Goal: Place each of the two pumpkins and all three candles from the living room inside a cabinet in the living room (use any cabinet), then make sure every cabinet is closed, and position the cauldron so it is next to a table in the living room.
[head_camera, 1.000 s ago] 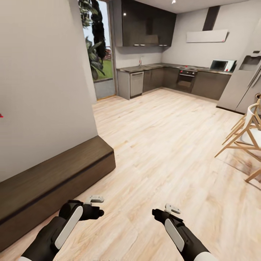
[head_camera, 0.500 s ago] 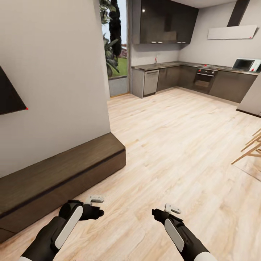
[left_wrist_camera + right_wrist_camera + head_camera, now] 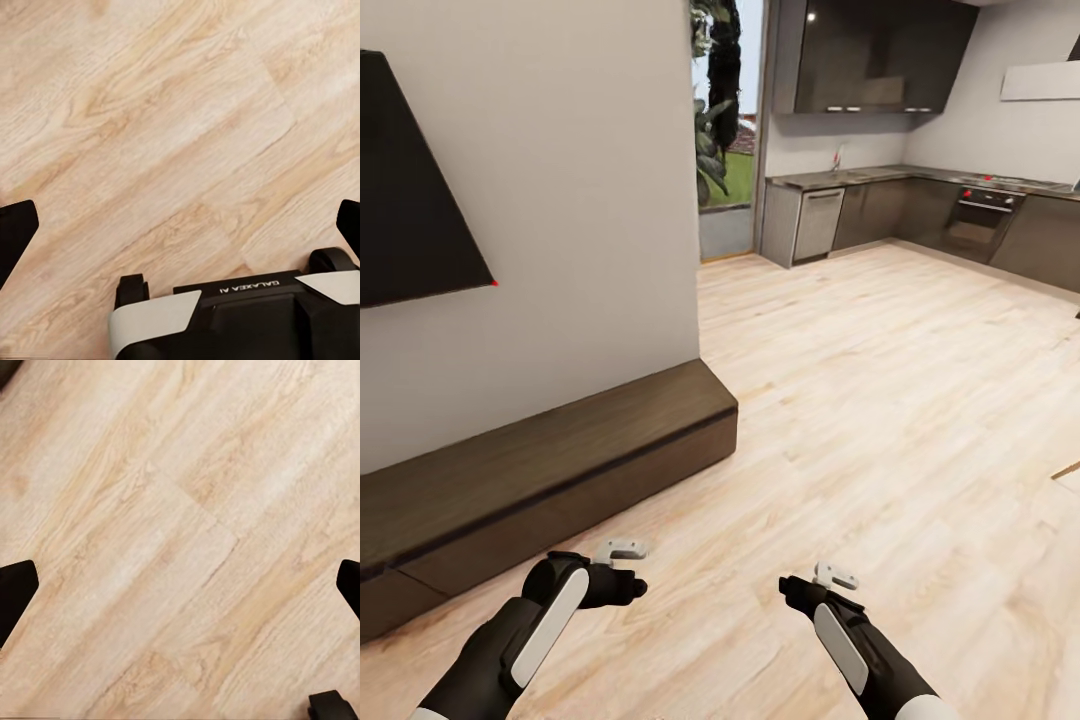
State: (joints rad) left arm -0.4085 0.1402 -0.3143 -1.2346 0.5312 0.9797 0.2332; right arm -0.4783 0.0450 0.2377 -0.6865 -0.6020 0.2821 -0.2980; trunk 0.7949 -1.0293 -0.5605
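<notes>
The cabinet [image 3: 560, 450], long, low and dark brown, runs along the white wall at the left of the head view. Its fronts look shut and its top is bare. My left gripper [image 3: 618, 568] hangs open over the pale wood floor, just in front of the cabinet's near side. My right gripper [image 3: 828, 583] is open too, further right over the floor. In the left wrist view the left gripper [image 3: 180, 225] has its fingertips wide apart with only floorboards between them. The right gripper [image 3: 180, 585] looks the same. Pumpkins, candles, cauldron and table are out of view.
A dark flat screen [image 3: 410, 190] hangs on the wall above the cabinet. Beyond the wall's corner stand a glass door with plants [image 3: 725, 110] and grey kitchen units [image 3: 920, 205] with an oven [image 3: 972, 222]. Wood floor [image 3: 880, 380] stretches ahead and right.
The camera has turned left: cabinet and kitchen slid rightward in the picture, the wooden chairs left the view, and the wall screen came in. Both arms keep their pose.
</notes>
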